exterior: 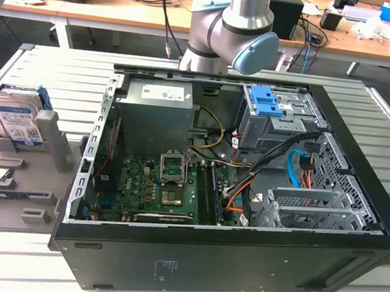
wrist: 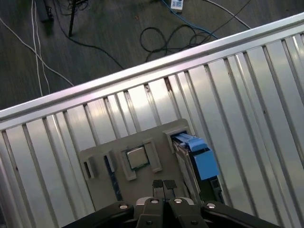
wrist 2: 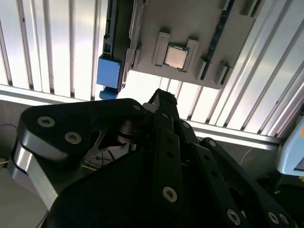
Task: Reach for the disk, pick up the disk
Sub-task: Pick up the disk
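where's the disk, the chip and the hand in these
disk [exterior: 16, 120], exterior view, on its white-and-blue label
chip [wrist: 137, 158], first wrist view, on the middle of its silver top
hand [wrist: 164, 185], first wrist view, midway between its two fingertips

Silver metal disk [exterior: 14, 118] with a white-and-blue label, framed by blue side rails. Stands on edge in an end slot of the grey holder [exterior: 20, 170] at the exterior view's left, label face turned toward that camera, top edge well above the holder. Rests free in the slot. Shows edge-on in both wrist views, disk [wrist: 202, 159] [wrist 2: 109, 73] thin and dark with a bright blue rail end.
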{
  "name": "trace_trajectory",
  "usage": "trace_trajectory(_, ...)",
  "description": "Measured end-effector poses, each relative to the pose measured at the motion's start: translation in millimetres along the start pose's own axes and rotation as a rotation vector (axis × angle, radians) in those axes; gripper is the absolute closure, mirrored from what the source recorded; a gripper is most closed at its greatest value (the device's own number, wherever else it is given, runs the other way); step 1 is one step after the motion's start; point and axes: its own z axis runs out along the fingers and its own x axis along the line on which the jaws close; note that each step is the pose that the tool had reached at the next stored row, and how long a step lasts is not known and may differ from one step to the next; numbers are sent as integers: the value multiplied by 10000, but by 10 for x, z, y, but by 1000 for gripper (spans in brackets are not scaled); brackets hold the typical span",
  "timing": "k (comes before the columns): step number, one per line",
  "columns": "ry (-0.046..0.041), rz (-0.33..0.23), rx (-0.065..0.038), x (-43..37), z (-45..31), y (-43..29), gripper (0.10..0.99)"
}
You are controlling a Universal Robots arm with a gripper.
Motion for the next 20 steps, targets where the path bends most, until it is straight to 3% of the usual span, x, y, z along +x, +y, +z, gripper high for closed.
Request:
trace_trajectory(12, 67, -1765, 1, 0, 0, 0, 980)
trace_trajectory(20, 69, -1803, 1, 0, 0, 0, 973)
